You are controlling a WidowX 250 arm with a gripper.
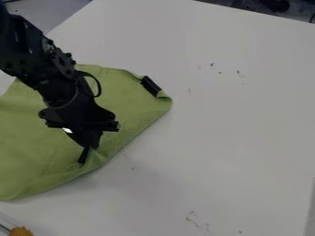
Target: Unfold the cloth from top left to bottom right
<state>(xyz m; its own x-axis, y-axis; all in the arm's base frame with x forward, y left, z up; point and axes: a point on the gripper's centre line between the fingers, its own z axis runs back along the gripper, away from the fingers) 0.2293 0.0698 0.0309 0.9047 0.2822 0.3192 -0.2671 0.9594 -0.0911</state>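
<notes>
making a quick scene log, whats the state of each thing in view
green cloth: mostly spread, right corner curled over, wrinkled by the tool
tool: pointed down at the cloth's lower edge
black strip: slanted, beside the curled corner
table: marked with dark specks

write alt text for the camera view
Black robot arm at upper left, its pincer down by the lower right edge of a green cloth on a white table. A small black object lies near the cloth's right corner.
</notes>
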